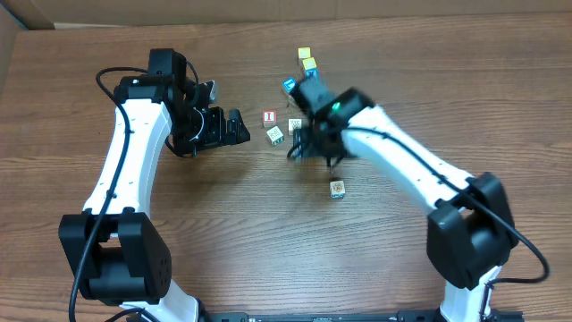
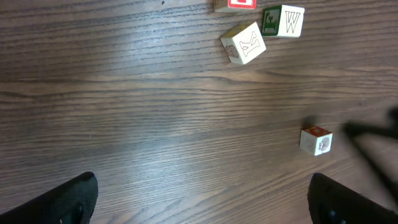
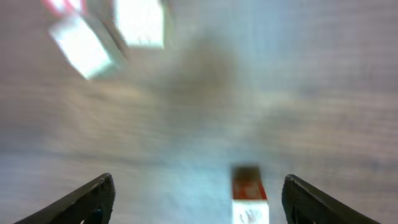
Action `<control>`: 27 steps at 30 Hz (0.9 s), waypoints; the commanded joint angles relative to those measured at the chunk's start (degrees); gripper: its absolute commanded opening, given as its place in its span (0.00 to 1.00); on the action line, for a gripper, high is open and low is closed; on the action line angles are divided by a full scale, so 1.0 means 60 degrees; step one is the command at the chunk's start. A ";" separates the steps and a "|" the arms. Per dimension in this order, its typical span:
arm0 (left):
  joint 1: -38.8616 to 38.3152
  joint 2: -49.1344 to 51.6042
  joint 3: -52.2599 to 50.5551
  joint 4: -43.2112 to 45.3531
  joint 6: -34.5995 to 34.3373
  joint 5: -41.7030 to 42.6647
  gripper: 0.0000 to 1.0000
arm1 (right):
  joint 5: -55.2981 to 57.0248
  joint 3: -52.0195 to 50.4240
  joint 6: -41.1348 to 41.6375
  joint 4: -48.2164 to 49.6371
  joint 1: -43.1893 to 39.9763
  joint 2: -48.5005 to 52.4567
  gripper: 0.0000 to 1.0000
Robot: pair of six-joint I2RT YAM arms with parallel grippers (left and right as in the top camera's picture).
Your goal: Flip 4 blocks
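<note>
Several small wooden blocks lie on the table. The red-and-white block (image 1: 269, 117) (image 2: 242, 4), the green-marked block (image 1: 295, 125) (image 2: 283, 20) and a cream block (image 1: 275, 134) (image 2: 243, 43) sit close together. Another cream block (image 1: 337, 189) (image 2: 316, 140) (image 3: 250, 198) lies apart, nearer the front. My right gripper (image 1: 308, 148) (image 3: 199, 202) is blurred and open. That lone block rests on the table below its fingers, touching neither. My left gripper (image 1: 237, 128) (image 2: 202, 205) stands wide open over bare wood, left of the cluster.
Two yellow-faced cubes (image 1: 307, 60) and a blue-faced cube (image 1: 290, 86) stand at the back, just behind my right wrist. The right arm's dark shape (image 2: 379, 134) shows at the right edge of the left wrist view.
</note>
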 commanded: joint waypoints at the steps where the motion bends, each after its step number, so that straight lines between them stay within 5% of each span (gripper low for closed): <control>1: 0.0044 0.0127 0.0189 0.0011 -0.0138 -0.0069 1.00 | -0.0455 0.0459 0.0073 0.0525 -0.0288 -0.0412 0.87; 16: 0.0044 0.0127 0.0189 0.0011 -0.0138 -0.0069 1.00 | -0.0157 0.0273 0.0069 0.2885 -0.0091 0.1297 0.89; 27: 0.0044 0.0127 0.0189 0.0011 -0.0138 -0.0069 1.00 | -0.0160 0.0273 0.0069 0.3829 -0.0051 0.2430 0.70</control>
